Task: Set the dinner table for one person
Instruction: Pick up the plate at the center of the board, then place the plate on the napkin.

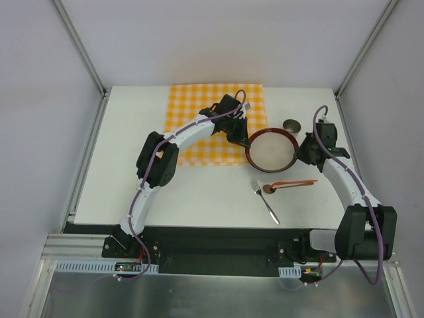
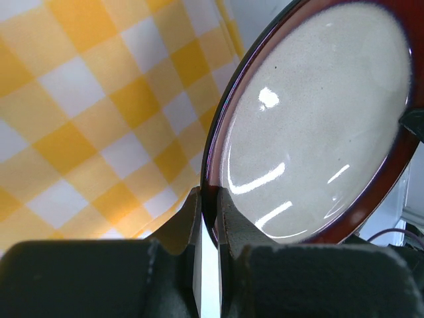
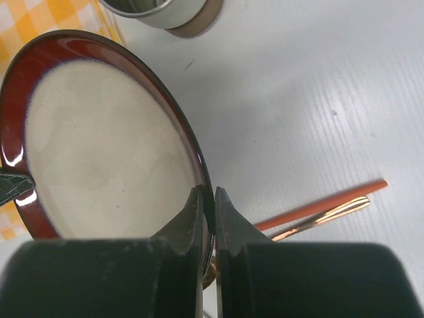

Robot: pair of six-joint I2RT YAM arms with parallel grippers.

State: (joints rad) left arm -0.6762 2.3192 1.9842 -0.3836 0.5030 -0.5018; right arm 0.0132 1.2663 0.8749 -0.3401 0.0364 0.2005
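A round plate [image 1: 271, 148] with a dark red rim and cream centre hangs between both arms, above the white dinner table [image 1: 192, 199]. My left gripper [image 1: 246, 138] is shut on the plate's left rim [image 2: 211, 199]. My right gripper [image 1: 299, 154] is shut on the plate's right rim [image 3: 207, 199]. The plate [image 2: 311, 126] fills the left wrist view beside the orange-and-white checked cloth [image 2: 99, 112]. In the right wrist view the plate [image 3: 106, 146] lies left of the jaws.
The checked cloth [image 1: 199, 119] lies at the back centre. A small metal cup [image 1: 291, 125] stands behind the plate, also the cup [image 3: 165, 12]. A fork [image 1: 265, 202], a copper spoon and an orange utensil [image 1: 288, 185] lie in front; the spoon [image 3: 318, 212] shows near the right jaws.
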